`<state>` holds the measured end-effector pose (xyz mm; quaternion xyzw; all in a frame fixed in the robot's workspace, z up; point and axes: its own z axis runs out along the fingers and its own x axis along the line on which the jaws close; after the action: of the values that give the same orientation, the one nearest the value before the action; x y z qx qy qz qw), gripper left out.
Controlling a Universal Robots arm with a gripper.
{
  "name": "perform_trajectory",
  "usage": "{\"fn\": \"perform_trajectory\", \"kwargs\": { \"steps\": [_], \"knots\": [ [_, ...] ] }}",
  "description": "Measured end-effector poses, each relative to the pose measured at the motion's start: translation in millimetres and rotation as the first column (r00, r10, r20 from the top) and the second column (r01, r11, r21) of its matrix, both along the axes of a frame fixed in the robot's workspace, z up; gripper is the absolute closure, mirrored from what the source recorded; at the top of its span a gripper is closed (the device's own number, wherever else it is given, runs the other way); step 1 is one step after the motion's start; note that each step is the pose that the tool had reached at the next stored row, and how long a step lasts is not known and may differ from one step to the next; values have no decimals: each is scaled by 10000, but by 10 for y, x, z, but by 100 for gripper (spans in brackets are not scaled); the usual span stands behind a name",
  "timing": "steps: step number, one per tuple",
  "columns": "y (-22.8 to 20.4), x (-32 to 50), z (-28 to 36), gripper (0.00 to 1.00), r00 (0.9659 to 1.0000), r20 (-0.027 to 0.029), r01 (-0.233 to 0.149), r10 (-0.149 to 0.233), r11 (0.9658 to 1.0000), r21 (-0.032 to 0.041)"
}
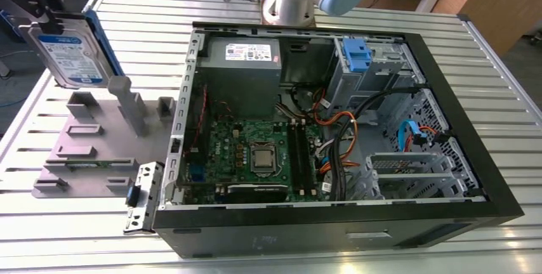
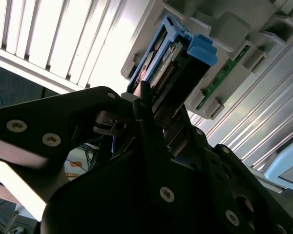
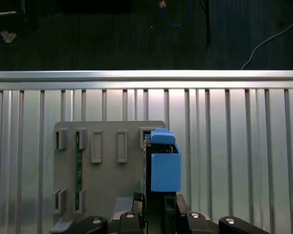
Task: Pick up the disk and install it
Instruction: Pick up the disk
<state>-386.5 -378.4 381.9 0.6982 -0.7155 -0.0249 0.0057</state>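
Silver metal disk [image 1: 70, 55] with a dull body, a glossy blue-and-white paper label and a smooth blue plastic carrier [image 3: 165, 168]. The hand [image 3: 158, 202] clamped on it is matt black plastic with shiny metal screw heads. Beside the computer case [image 1: 339, 229], a grey rack [image 1: 89, 160] looks like matt plastic. The case is matt black outside and bare grey sheet metal inside, holding a green circuit board [image 1: 254, 153]. The surface [image 1: 474, 52] is ribbed, brushed metal with a soft sheen.
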Motion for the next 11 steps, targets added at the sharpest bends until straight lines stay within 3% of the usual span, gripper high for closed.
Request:
{"fn": "perform_trajectory", "kwargs": {
  "steps": [3,11],
  "knots": [
    [0,0,36,65,10000,0,0,0,10000,0],
    [0,0,42,65,10000,-1,0,0,10000,0]
  ]
}}
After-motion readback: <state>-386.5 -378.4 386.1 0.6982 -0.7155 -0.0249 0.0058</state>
